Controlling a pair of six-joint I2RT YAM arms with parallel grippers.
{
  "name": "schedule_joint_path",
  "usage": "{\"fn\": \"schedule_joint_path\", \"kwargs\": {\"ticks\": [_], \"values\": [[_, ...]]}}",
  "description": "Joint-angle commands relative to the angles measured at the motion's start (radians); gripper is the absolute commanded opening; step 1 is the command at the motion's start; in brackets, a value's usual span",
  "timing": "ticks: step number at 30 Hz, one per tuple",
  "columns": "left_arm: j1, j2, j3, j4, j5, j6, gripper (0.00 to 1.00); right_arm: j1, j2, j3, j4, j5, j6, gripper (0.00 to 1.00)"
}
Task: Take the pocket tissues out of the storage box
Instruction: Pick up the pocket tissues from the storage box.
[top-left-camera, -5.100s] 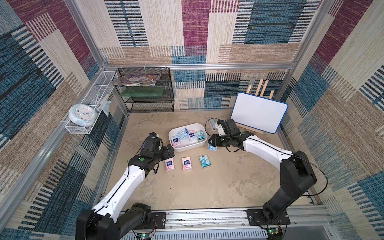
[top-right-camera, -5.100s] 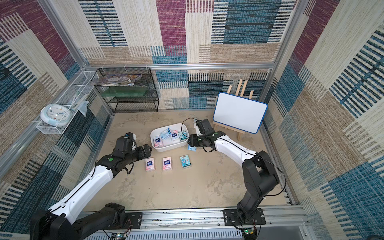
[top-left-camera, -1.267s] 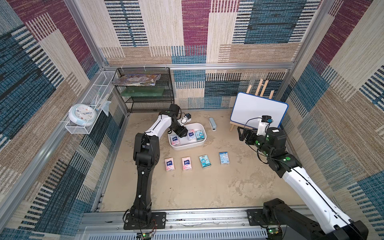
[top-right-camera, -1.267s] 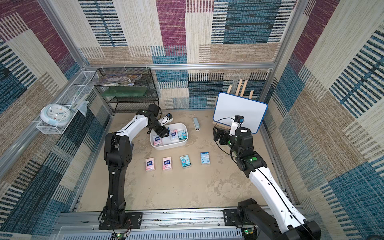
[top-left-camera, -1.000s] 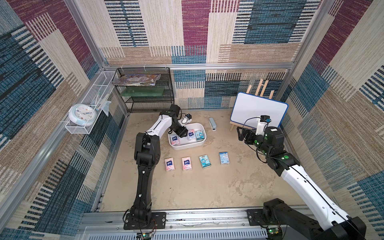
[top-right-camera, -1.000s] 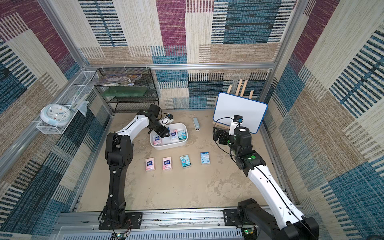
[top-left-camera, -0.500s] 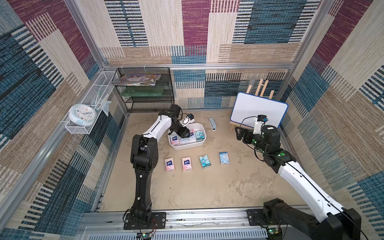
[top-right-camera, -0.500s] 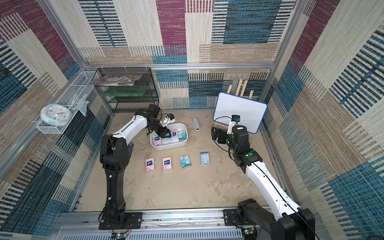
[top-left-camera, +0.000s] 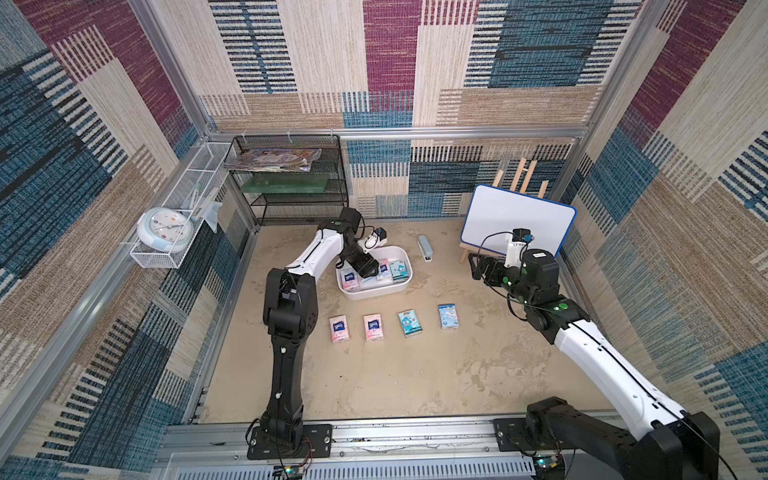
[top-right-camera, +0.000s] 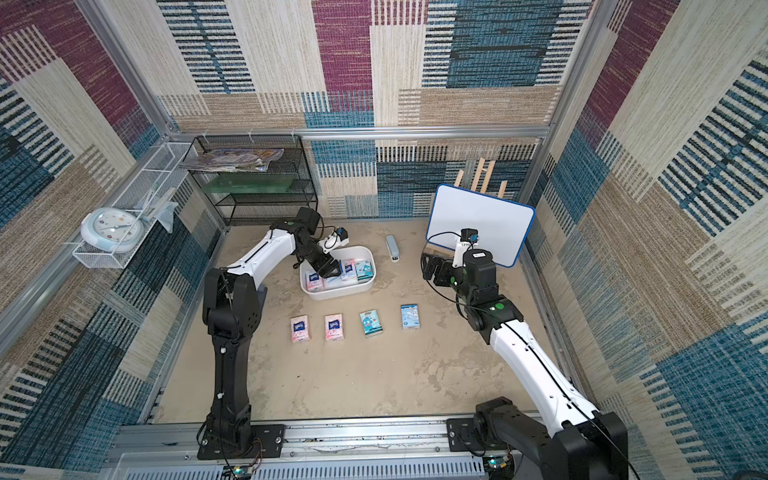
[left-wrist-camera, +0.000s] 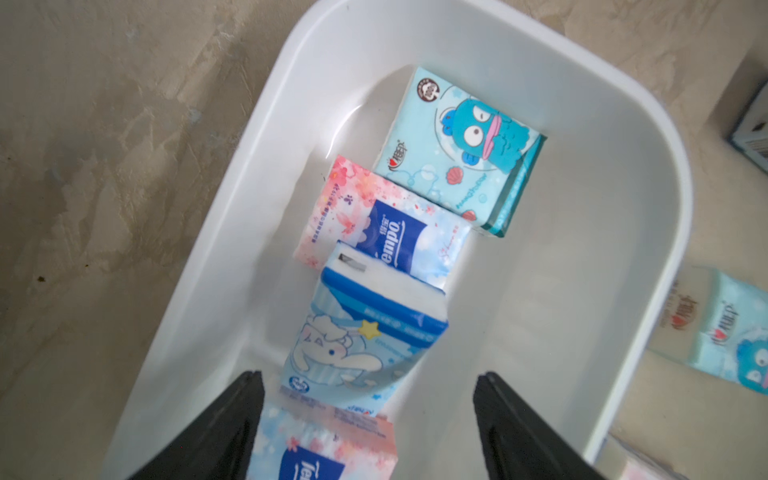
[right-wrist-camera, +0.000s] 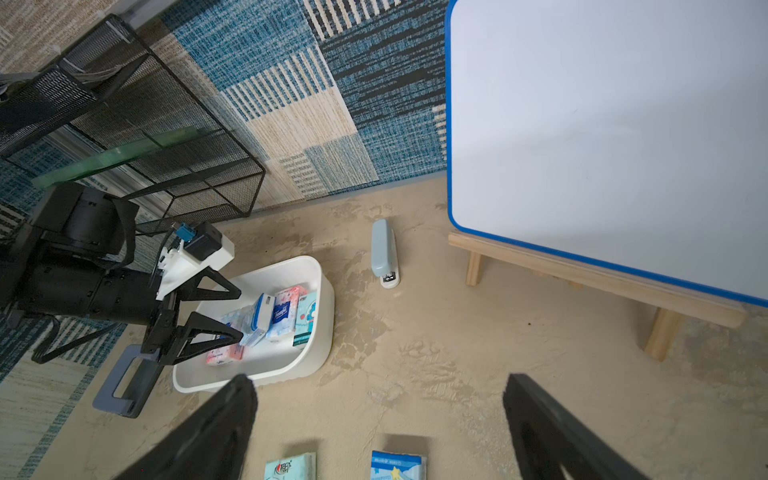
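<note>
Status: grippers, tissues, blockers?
Left gripper open in storage box, nothing gripped. Right gripper open, aside. Four tissue packets boxed, four more out. No obstruction.

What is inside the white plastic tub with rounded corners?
In the tub: four soft packets: a teal cartoon-fish packet, a pink flowered packet, a tilted light blue packet overlapping it, another pink packet. Anything beneath them is hidden.

In a top view the left gripper (top-left-camera: 367, 270) hides part of the storage box (top-left-camera: 374, 295); its left pink packet (left-wrist-camera: 328, 453) is cut off in the left wrist view.
</note>
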Motion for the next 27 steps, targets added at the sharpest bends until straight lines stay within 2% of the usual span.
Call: {"fn": "schedule_joint_path", "kwargs": {"ticks": [1,10,16,23,27], "values": [[0.001,0.030,0.032,-0.022,0.029,0.013,0.87,0.000,-0.006,0.012,-0.001,-0.003,-0.009,0.98],[-0.006,0.096,0.083,-0.024,0.053,0.003,0.86,-0.003,-0.016,0.011,-0.007,0.005,-0.014,0.98],[-0.019,0.126,0.094,-0.023,0.029,-0.006,0.76,-0.006,-0.010,0.010,-0.007,0.004,-0.017,0.98],[-0.021,0.091,0.072,-0.023,0.028,-0.022,0.56,-0.009,-0.006,0.006,0.000,-0.003,-0.016,0.98],[-0.021,0.056,0.055,-0.024,0.029,-0.029,0.52,-0.010,-0.004,0.000,0.006,-0.007,-0.016,0.98]]}}
